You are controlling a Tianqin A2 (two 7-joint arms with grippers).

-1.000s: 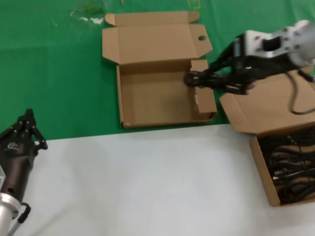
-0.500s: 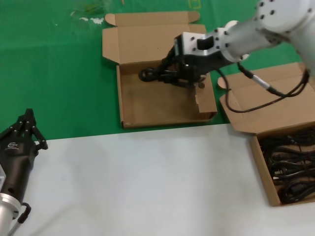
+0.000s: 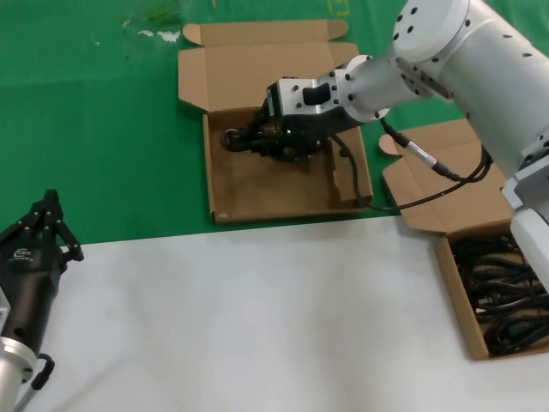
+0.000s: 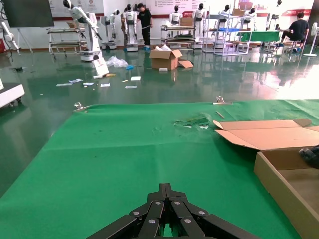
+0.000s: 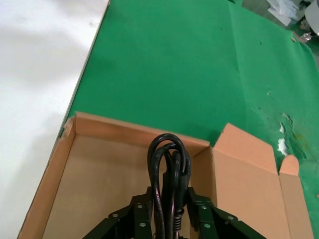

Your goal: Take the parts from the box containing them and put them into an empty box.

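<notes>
My right gripper (image 3: 262, 140) is shut on a looped black power cord (image 3: 233, 138) and holds it over the far part of the empty brown box (image 3: 266, 190), whose lid flap has a round hole. In the right wrist view the cord (image 5: 167, 162) stands up between the right gripper's (image 5: 168, 201) fingers above the box floor (image 5: 99, 189). Several more black cords (image 3: 506, 292) lie in the plain-lidded box (image 3: 453, 292) at the right edge. My left gripper (image 3: 49, 221) is shut and parked at the lower left, far from both boxes; it also shows in the left wrist view (image 4: 167, 188).
The empty box sits on a green mat (image 3: 103, 129); a white table surface (image 3: 257, 318) fills the near half. My right arm's black cable (image 3: 429, 184) hangs between the two boxes. In the left wrist view the empty box's wall (image 4: 284, 191) lies off to one side.
My right gripper has carried the cord leftward from the gap beside the empty box's right wall to over the box's far interior. The left arm has not moved.
</notes>
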